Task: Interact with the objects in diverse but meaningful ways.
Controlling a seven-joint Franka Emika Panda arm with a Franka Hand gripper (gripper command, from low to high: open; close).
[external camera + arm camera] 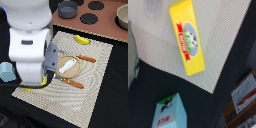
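Observation:
A flat yellow box with red print (188,42) lies on the beige woven mat (223,30). In the exterior view only its edge (44,80) shows under my arm. A pale blue carton (170,112) stands off the mat beside it and shows at the exterior view's left (6,71). A yellow banana (82,40) lies at the mat's far edge. A grey-blue pot (68,8) stands at the back. A small white piece (67,66) lies on a round wooden plate (60,72). My gripper hangs over the yellow box. Its fingers are hidden by the wrist (51,59) and do not show in the wrist view.
Two orange-handled utensils (86,58) (75,83) lie beside the plate. A toy stove with black burners (90,19) and a tan bowl (122,17) stand at the back right. A brown box with a white-and-red label (244,95) lies off the mat.

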